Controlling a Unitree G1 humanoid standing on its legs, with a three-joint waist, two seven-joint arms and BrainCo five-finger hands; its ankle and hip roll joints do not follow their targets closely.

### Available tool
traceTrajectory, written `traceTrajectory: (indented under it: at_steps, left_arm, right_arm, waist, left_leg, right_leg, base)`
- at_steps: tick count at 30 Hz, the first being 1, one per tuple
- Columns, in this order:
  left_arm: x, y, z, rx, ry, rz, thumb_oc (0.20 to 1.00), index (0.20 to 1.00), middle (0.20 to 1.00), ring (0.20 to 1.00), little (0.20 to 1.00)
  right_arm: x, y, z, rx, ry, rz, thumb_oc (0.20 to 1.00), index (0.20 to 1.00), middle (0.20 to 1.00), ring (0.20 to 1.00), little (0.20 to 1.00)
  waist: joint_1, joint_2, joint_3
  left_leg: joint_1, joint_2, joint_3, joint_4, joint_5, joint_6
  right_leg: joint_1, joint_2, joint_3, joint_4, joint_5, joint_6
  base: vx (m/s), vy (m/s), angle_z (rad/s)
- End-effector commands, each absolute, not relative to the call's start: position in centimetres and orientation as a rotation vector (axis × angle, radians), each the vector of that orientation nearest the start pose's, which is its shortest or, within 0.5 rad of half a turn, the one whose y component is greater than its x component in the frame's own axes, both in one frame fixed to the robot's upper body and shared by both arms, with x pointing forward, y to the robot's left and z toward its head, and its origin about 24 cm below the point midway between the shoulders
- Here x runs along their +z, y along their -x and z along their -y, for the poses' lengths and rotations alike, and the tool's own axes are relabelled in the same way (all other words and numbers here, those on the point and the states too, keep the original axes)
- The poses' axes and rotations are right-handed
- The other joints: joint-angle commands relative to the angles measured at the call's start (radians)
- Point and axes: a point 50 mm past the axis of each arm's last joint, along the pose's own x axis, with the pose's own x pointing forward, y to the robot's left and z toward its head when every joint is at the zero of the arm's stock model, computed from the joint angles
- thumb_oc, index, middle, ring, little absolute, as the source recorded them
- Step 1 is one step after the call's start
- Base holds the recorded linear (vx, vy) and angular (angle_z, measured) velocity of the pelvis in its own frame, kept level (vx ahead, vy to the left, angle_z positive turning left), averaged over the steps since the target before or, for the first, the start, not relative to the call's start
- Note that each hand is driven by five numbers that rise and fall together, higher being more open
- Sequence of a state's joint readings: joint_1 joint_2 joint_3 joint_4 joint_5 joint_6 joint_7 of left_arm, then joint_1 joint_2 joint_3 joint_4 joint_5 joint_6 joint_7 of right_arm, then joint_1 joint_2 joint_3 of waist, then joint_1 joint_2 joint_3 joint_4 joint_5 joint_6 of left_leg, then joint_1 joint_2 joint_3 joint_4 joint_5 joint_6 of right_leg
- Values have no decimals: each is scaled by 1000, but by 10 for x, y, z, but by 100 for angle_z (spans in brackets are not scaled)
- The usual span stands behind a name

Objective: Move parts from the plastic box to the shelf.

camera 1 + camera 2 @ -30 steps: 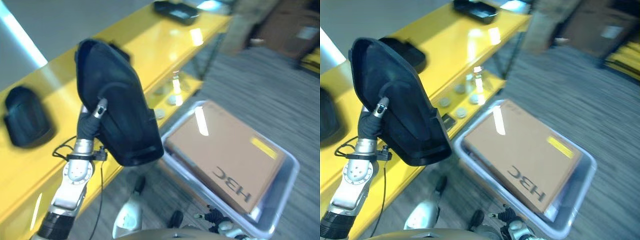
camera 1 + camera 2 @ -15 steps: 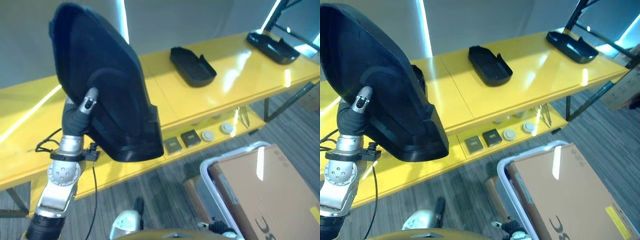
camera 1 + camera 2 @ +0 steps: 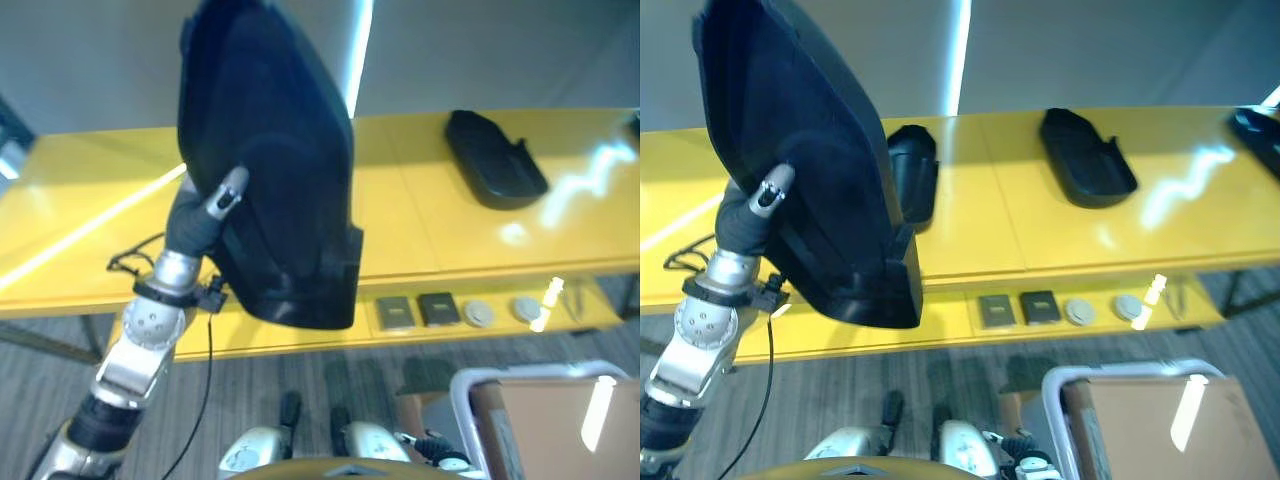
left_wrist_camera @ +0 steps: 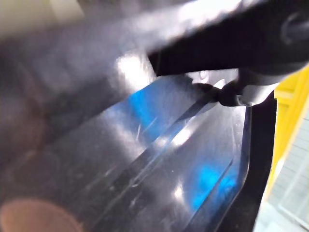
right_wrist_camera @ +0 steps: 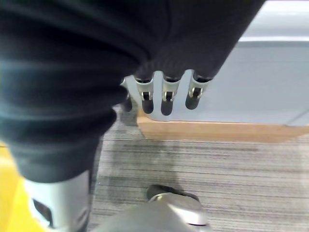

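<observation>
The left hand [image 3: 205, 215] gripped a large black moulded plastic part [image 3: 270, 160] raised at upper left, hiding part of the long yellow shelf [image 3: 420, 230]. Three more black parts [image 3: 1087, 157] lay on it. The clear plastic box [image 3: 1065, 385] with a brown cardboard carton [image 3: 1160, 425] sat lower right. The right hand [image 5: 164, 92] hung with relaxed fingers.
</observation>
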State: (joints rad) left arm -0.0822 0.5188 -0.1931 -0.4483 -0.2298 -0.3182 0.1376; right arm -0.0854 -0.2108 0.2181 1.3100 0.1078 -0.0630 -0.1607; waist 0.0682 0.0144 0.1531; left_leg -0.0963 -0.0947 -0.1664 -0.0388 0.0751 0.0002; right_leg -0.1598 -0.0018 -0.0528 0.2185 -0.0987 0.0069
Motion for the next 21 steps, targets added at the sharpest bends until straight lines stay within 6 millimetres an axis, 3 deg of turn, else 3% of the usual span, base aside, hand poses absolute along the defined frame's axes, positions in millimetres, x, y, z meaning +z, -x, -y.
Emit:
traceTrajectory:
  at_steps: [1, 4, 6, 9, 12, 13, 15, 16, 17, 18, 19, 20, 21]
  left_arm:
    - [213, -213, -159, -220, -23, 933, 200, 200, 200, 200, 200]
    - [212, -213, -158, -220, -27, 930, 200, 200, 200, 200, 200]
    - [216, -212, -157, -225, -27, 947, 200, 200, 200, 200, 200]
    - [214, -212, -162, -209, -34, 936, 200, 200, 200, 200, 200]
    - [212, -206, -172, -170, -44, 927, 200, 200, 200, 200, 200]
    - [207, -204, -179, -125, -21, 899, 200, 200, 200, 200, 200]
    - [202, -202, -187, -94, -42, 866, 200, 200, 200, 200, 200]
    - [201, -201, -190, -82, -53, 858, 200, 200, 200, 200, 200]
    - [201, -201, -193, -73, -69, 852, 200, 200, 200, 200, 200]
    - [202, -202, -193, -94, -102, 843, 200, 200, 200, 200, 200]
    - [202, -202, -193, -97, -103, 843, 200, 200, 200, 200, 200]
    - [205, -207, -186, -153, -90, 845, 200, 200, 200, 200, 200]
    - [205, -211, -181, -194, -105, 848, 200, 200, 200, 200, 200]
  right_arm:
    - [-160, -119, 205, -58, 364, -1123, 1000, 1000, 1000, 1000, 1000]
    - [-157, -121, 221, -139, 353, -1124, 1000, 1000, 1000, 1000, 1000]
    - [-155, -120, 232, -172, 379, -1128, 1000, 1000, 1000, 1000, 1000]
    - [-155, -118, 236, -176, 413, -1150, 1000, 1000, 1000, 1000, 1000]
    - [-157, -112, 235, -172, 422, -1169, 1000, 1000, 1000, 1000, 1000]
    - [-160, -107, 229, -112, 458, -1187, 1000, 1000, 1000, 1000, 1000]
    - [-162, -102, 226, -86, 460, -1203, 1000, 1000, 1000, 1000, 1000]
    - [-161, -99, 230, -164, 391, -1210, 1000, 1000, 1000, 1000, 1000]
    - [-159, -98, 239, -416, 186, -1183, 1000, 1000, 1000, 1000, 1000]
    - [-158, -97, 242, -561, 19, -1151, 1000, 1000, 1000, 1000, 1000]
    - [-159, -97, 241, -563, 15, -1151, 1000, 1000, 1000, 1000, 1000]
    - [-159, -100, 237, -538, 6, -1138, 1000, 1000, 1000, 1000, 1000]
    - [-155, -114, 232, -464, 89, -1091, 1000, 1000, 1000, 1000, 1000]
  waist:
    - [-13, -28, -51]
    - [3, 0, -34]
    - [-7, 7, -14]
    - [-2, 0, -5]
    - [-6, -13, -11]
    - [2, -13, -20]
    - [25, -2, -46]
    - [20, -4, -55]
    - [9, -4, -63]
    - [-12, -5, -79]
    - [-8, -10, -76]
    - [-29, -33, -82]
    - [-41, -53, -75]
  left_leg:
    - [27, 8, -65, 63, -107, -11]
    - [-9, -13, -77, 80, -89, -22]
    - [-52, 19, -29, 103, -77, -53]
    - [-73, 132, 2, 92, -46, -83]
    - [-71, 291, 1, 66, 24, -108]
    - [-53, 361, -29, 50, 81, -134]
    - [1, 395, -125, 59, 114, -188]
    - [20, 402, -140, 77, 88, -202]
    - [47, 400, -156, 114, 21, -209]
    - [56, 372, -127, 115, -68, -200]
    - [57, 366, -125, 124, -75, -198]
    - [47, 306, -75, 204, -191, -178]
    - [26, 242, -66, 251, -220, -155]
  right_leg:
    - [117, -78, -54, -204, 58, 94]
    - [123, -92, -96, -221, 62, 91]
    - [127, -120, -158, -216, 53, 91]
    - [149, -156, -189, -211, 56, 103]
    - [145, -203, -167, -184, 49, 125]
    - [148, -224, -144, -166, 41, 140]
    - [157, -246, -110, -125, 37, 163]
    - [159, -260, -103, -115, 37, 173]
    - [160, -289, -82, -103, 44, 192]
    - [175, -324, -84, -103, 72, 213]
    - [180, -329, -82, -106, 73, 216]
    - [206, -412, -99, -143, 153, 247]
    - [189, -468, -74, -164, 313, 249]
  base:
    - [8, -71, -8]
    - [-27, 4, 15]
    - [-57, 80, 95]
    - [6, 118, 79]
    - [66, 345, 13]
    - [121, 486, -35]
    - [155, 643, -46]
    - [126, 697, -57]
    - [70, 735, -40]
    - [52, 575, -16]
    - [-5, 754, 13]
    - [-129, 754, 29]
    - [-165, 940, 13]
